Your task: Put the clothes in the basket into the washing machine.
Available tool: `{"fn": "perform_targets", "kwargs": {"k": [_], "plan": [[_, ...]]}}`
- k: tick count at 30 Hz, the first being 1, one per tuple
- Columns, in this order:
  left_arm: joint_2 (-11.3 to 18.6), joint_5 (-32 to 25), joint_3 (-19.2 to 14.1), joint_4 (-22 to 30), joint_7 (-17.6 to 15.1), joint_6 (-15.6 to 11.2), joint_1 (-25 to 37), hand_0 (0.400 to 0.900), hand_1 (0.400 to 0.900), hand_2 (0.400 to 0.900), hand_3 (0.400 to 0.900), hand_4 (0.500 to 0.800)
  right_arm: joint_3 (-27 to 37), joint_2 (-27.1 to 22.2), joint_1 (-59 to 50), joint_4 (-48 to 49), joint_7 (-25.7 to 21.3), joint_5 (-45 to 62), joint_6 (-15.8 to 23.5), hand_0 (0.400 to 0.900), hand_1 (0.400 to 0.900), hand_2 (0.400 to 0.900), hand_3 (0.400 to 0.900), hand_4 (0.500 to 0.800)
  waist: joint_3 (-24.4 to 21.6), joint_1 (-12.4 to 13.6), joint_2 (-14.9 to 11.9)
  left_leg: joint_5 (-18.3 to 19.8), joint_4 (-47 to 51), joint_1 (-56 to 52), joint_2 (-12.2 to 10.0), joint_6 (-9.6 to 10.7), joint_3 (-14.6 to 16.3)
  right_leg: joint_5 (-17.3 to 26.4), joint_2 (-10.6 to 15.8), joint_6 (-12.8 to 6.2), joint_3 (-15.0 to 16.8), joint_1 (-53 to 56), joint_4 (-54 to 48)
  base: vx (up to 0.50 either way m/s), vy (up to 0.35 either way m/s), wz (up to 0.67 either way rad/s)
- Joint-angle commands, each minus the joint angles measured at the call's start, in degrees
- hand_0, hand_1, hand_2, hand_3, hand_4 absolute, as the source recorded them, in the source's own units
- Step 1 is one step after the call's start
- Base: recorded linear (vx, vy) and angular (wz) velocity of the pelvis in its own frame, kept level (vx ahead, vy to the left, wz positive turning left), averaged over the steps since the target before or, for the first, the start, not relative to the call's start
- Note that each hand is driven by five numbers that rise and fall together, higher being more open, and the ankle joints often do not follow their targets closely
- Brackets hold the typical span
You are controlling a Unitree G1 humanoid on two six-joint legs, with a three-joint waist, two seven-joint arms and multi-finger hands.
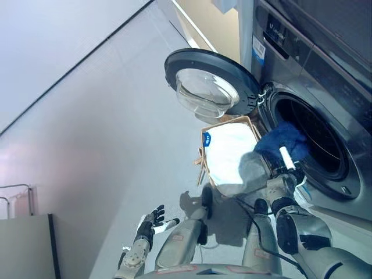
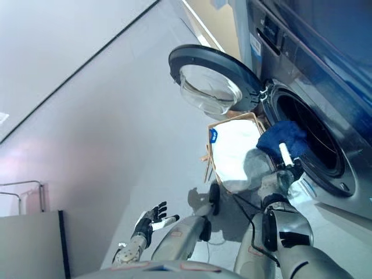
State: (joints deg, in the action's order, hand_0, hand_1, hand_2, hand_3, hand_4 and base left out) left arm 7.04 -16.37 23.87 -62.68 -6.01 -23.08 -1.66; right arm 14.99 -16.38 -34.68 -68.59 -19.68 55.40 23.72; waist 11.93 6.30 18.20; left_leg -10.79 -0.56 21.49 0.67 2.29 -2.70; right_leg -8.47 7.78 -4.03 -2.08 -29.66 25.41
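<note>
A dark grey front-loading washing machine (image 1: 325,87) stands at the right with its round door (image 1: 208,81) swung open to the left. A blue garment (image 1: 283,142) hangs at the lower rim of the drum opening (image 1: 311,136). My right hand (image 1: 286,163) is at the opening, its fingers on the blue garment, pinching it. A wicker basket (image 1: 204,157) with a white liner (image 1: 229,154) stands on the floor below the door. My left hand (image 1: 150,224) is open and empty, low over the floor at the lower left.
A grey floor (image 1: 116,145) spreads to the left of the machine. A grey cabinet or panel (image 1: 26,247) with a metal rail (image 1: 17,189) sits at the lower left corner. A beige panel (image 1: 215,23) shows beside the machine.
</note>
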Motion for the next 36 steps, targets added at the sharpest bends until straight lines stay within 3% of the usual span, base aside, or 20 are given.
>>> {"fn": "perform_targets", "kwargs": {"k": [1, 3, 4, 5, 8, 10, 15, 22, 27, 31, 36], "plan": [[0.1, -3.3, -0.1, -2.9, -0.1, -2.8, 0.2, 0.900, 0.900, 0.900, 0.900, 0.800, 2.0, -6.0, -8.6, 5.2, -1.0, 0.6, 8.8, 0.400, 0.400, 0.400, 0.400, 0.500, -2.3, 1.3, -0.4, 8.0, -2.9, -1.9, 4.7, -2.2, -0.5, 7.7, -1.0, 0.70, -1.9, 10.0, -18.0, 0.02, -0.013, 0.08], [0.3, -3.2, 0.5, -2.5, -0.2, -3.0, -0.3, 0.900, 0.900, 0.900, 0.900, 0.800, 2.9, -9.5, -12.9, 6.5, -3.4, -0.8, 10.6, 0.400, 0.400, 0.400, 0.400, 0.500, -3.1, 1.7, 0.1, 7.8, -2.5, -2.3, 4.8, -2.0, -0.8, 7.5, -1.0, 0.74, -2.1, 10.3, -17.9, 0.01, -0.009, 0.09], [0.4, -3.1, 0.7, -2.6, -0.1, -2.8, -0.3, 0.900, 0.900, 0.900, 0.900, 0.800, 2.4, -11.0, -14.5, 5.5, -4.6, -1.3, 10.6, 0.710, 0.710, 0.710, 0.710, 0.686, -3.6, 2.0, 0.3, 7.6, -2.2, -2.4, 4.7, -2.0, -1.0, 7.6, -0.9, 0.68, -2.2, 10.3, -18.1, 0.00, -0.013, 0.09], [0.6, -3.0, 0.9, -2.5, -0.2, -2.8, -0.2, 0.900, 0.900, 0.900, 0.900, 0.800, 1.9, -12.8, -16.3, 5.0, -4.6, -1.0, 10.4, 0.900, 0.900, 0.900, 0.900, 0.800, -3.9, 2.3, 0.4, 7.4, -1.8, -2.6, 4.7, -1.9, -1.1, 7.5, -0.9, 0.62, -2.4, 10.6, -18.1, 0.00, -0.016, 0.09], [1.0, -2.3, 0.4, -2.8, 0.0, -2.2, -0.2, 0.900, 0.900, 0.900, 0.900, 0.800, -1.3, -16.7, -19.2, 2.2, -3.1, -1.9, 7.5, 0.900, 0.900, 0.900, 0.900, 0.800, -4.8, 3.0, 0.3, 6.7, -0.5, -3.2, 4.3, -1.6, -1.3, 7.8, -0.9, 0.59, -2.7, 11.0, -18.8, 0.00, -0.031, 0.05], [1.0, -2.2, 0.0, -3.3, 0.2, -1.9, -0.2, 0.900, 0.900, 0.900, 0.900, 0.800, -1.9, -16.7, -19.9, 0.6, -2.0, -1.2, 6.6, 0.900, 0.900, 0.900, 0.900, 0.800, -5.1, 3.1, 0.3, 6.4, 0.1, -3.7, 4.1, -1.5, -1.3, 7.9, -1.1, 0.63, -2.8, 11.3, -19.0, 0.01, -0.032, -0.01], [-0.4, -1.8, -1.9, -5.3, 1.3, -0.8, 0.1, 0.900, 0.900, 0.900, 0.900, 0.800, -3.0, -13.6, -15.1, -6.8, 1.5, -2.9, 1.9, 0.900, 0.900, 0.900, 0.900, 0.800, -6.2, 2.9, -0.7, 6.5, 0.5, -5.0, 3.6, -1.5, -1.1, 8.1, -1.3, 0.64, -2.8, 12.7, -19.8, 0.02, -0.027, -0.10], [-1.1, 0.5, -4.1, -6.3, 1.4, -0.5, 0.2, 0.900, 0.900, 0.900, 0.900, 0.800, -3.0, -7.1, -3.6, -10.2, 3.2, -7.8, -1.2, 0.900, 0.900, 0.900, 0.900, 0.800, -7.2, 1.9, -2.5, 7.5, 0.0, -7.4, 3.2, -1.5, -1.0, 8.0, -1.6, 0.63, -3.1, 15.9, -20.8, 0.02, -0.024, -0.04], [-1.5, 3.3, -6.3, -9.0, 1.5, 0.1, 0.1, 0.900, 0.900, 0.900, 0.900, 0.800, -5.5, -1.3, 7.1, -11.3, 4.5, -15.5, -4.1, 0.900, 0.900, 0.900, 0.900, 0.800, -8.7, 0.3, -5.9, 8.4, -0.1, -9.7, 2.7, -1.3, -0.2, 9.4, -2.1, 0.37, -3.0, 18.9, -23.9, 0.00, -0.041, -0.10], [-1.0, 4.8, -9.9, -11.9, 1.4, 0.4, 0.7, 0.900, 0.900, 0.900, 0.900, 0.800, -7.1, 1.7, 15.3, -11.8, 5.7, -22.5, -5.6, 0.900, 0.900, 0.900, 0.900, 0.800, -10.0, -0.7, -9.3, 9.0, -0.2, -11.4, 2.1, -1.3, 0.8, 9.9, -2.6, 0.30, -3.0, 20.9, -24.7, 0.01, -0.042, -0.16], [-0.4, 8.4, -12.7, -13.7, 2.3, 0.7, 0.3, 0.900, 0.900, 0.900, 0.900, 0.800, -15.0, 1.8, 23.7, -10.3, 5.9, -41.9, -8.2, 0.900, 0.900, 0.900, 0.900, 0.800, -11.7, -2.3, -12.8, 9.4, -0.1, -13.8, 1.7, -1.4, 0.9, 10.0, -3.1, 0.22, -3.0, 23.3, -24.9, 0.00, -0.021, -0.05]]}}
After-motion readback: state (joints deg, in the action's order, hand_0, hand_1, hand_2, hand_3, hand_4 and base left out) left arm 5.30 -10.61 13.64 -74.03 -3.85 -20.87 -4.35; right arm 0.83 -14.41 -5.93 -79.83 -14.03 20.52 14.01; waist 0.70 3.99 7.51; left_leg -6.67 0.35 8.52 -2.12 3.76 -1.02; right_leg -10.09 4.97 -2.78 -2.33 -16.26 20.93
